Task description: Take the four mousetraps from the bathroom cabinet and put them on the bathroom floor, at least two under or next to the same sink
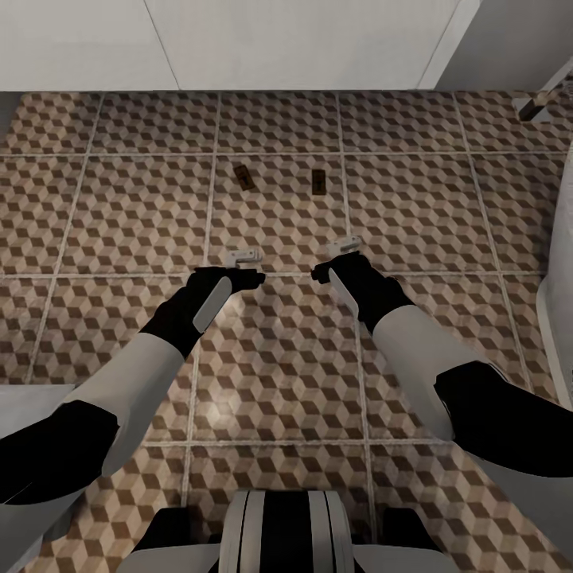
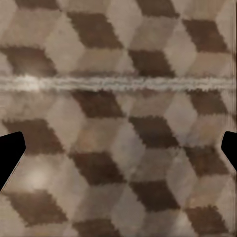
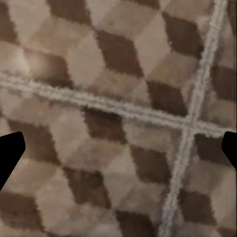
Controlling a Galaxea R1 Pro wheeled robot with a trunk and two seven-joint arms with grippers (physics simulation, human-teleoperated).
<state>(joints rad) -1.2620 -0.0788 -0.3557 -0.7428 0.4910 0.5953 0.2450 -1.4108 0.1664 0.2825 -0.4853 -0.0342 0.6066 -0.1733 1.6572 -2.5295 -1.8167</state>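
The bathroom floor [image 1: 278, 374] is large square tiles printed with brown, beige and grey cubes, split by pale grout lines. Two mousetraps, small flat brown rectangles with dark parts, lie on it ahead of both arms: one mousetrap [image 1: 244, 177] beyond the left pincer [image 1: 243, 258], its long axis tilted slightly, the other mousetrap [image 1: 319, 182] beyond the right pincer [image 1: 344, 246], long axis running away from the robot. Both lie well apart from the pincers. Each pincer hangs over bare tile, its dark fingertips [image 2: 10, 153] spread wide apart, empty
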